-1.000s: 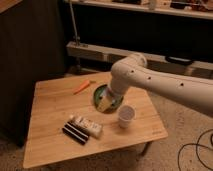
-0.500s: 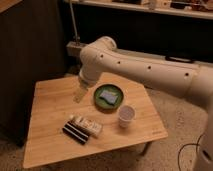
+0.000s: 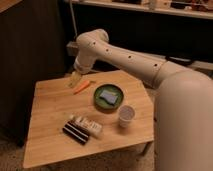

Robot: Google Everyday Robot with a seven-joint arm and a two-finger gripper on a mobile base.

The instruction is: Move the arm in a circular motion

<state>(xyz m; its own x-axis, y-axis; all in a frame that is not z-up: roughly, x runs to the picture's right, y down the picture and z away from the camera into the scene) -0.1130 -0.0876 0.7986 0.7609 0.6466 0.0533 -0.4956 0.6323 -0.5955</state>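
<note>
The cream-white arm (image 3: 130,57) reaches from the lower right across the wooden table (image 3: 50,110) to its far left side. Its rounded joint bends down above the table's back edge. The gripper (image 3: 75,80) at the tapering yellowish tip hangs well above the tabletop, in view close to the left end of an orange carrot-like object (image 3: 83,86). The gripper holds nothing that I can see.
A green plate (image 3: 109,96) with a blue sponge on it sits mid-table. A white cup (image 3: 126,115) stands to its front right. Dark and white snack packets (image 3: 81,129) lie near the front. A dark cabinet (image 3: 25,55) stands left of the table, shelving behind.
The arm has swung left and back, from over the green plate to the table's far left area. The tip has moved toward the orange object. The tabletop items have not moved.
</note>
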